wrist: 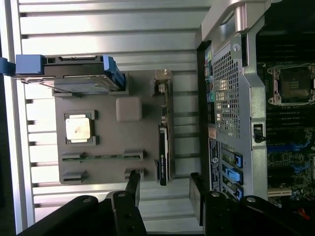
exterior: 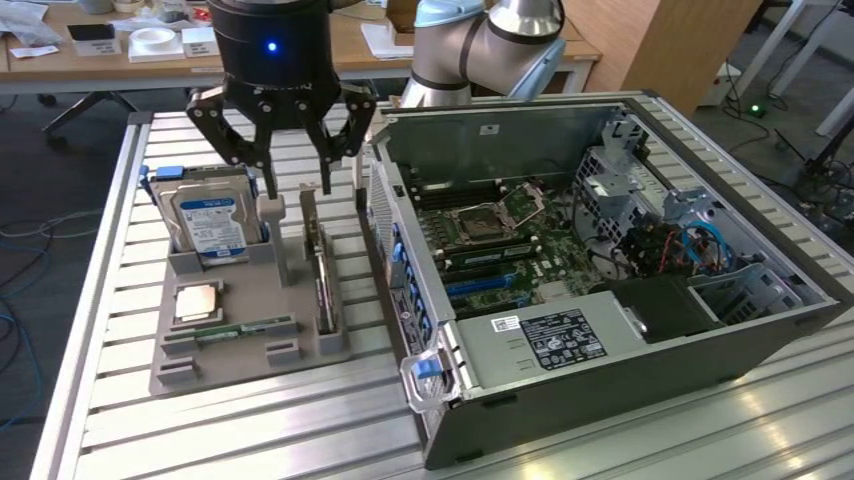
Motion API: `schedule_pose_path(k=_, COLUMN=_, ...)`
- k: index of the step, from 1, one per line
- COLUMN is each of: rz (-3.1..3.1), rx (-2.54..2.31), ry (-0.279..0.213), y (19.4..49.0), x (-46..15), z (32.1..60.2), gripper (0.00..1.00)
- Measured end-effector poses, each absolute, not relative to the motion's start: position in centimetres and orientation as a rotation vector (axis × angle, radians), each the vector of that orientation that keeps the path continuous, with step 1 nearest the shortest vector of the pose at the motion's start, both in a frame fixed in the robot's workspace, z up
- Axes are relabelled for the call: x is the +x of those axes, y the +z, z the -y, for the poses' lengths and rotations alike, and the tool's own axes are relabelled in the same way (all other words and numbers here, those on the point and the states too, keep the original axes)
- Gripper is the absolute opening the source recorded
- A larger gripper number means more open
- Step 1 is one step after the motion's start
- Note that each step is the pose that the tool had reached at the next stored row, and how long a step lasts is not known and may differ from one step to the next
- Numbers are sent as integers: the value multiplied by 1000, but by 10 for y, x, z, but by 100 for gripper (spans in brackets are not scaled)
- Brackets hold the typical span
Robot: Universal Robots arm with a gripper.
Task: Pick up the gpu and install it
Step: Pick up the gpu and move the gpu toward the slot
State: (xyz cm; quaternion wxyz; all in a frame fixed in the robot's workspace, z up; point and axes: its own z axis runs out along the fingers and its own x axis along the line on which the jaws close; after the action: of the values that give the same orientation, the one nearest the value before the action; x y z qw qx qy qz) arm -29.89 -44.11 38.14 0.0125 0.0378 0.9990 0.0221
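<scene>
Broadly, a slatted metal counter (exterior: 107,300) spans the exterior view. An open computer case (exterior: 627,330) takes up that view's right half, its motherboard (exterior: 494,240) exposed. Left of centre in the frame a gray parts tray (exterior: 287,295) lies just beside the case. In the upper left of the frame hangs the arm's black wrist (exterior: 274,40). Its fingers (wrist: 132,189) are spread wide, released and grasping nothing, above the tray's case-side edge. A hard drive (exterior: 211,225) with a blue-and-white label stands upright at the tray's far end. The gpu (exterior: 320,270) stands on its edge in a slot along the tray's side nearest the case, below the fingers; in the wrist view one finger sits to each side of its line, apart from it. A CPU (exterior: 198,300) lies flat and a thin RAM stick (exterior: 247,328) stands on its long edge in the tray, toward the exterior view's lower left.
</scene>
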Motion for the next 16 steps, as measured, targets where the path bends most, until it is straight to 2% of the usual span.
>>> schedule_pose_path(k=16, rz=-3113, rx=118, ry=69, y=374, x=-299, z=441, gripper=53)
